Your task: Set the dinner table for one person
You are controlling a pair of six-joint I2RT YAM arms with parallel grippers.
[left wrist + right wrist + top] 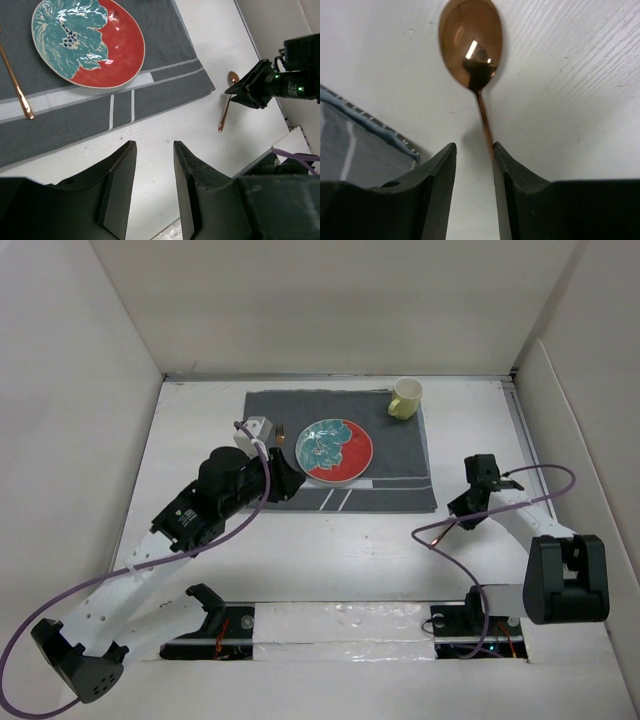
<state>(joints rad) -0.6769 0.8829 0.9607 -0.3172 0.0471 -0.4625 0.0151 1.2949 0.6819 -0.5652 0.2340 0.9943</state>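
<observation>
White dinner table point(330, 550) fills the frame, placemat point(400, 455) and plate point(336, 450) at upper centre. Just right of the mat, the right gripper point(473, 147) straddles the spoon point(471, 45) handle, jaws parted, not pinching. The left gripper point(154, 145) is spread and empty. The spoon-grasping step appears to be in hand; next, close on the handle and lift the spoon.

Near strip: bare surface point(330, 550) between placemat point(395, 475) and arm bases, free passage.
Mat middle: plate point(336, 450) fills it.
Far right corner: cup point(405, 398) stands there.
Left of plate: fork point(17, 90) lies alongside.
Right of mat: spoon point(470, 45) on the surface, its handle between the right gripper point(474, 146) jaws.
Sides: walls point(80, 390) close in.
</observation>
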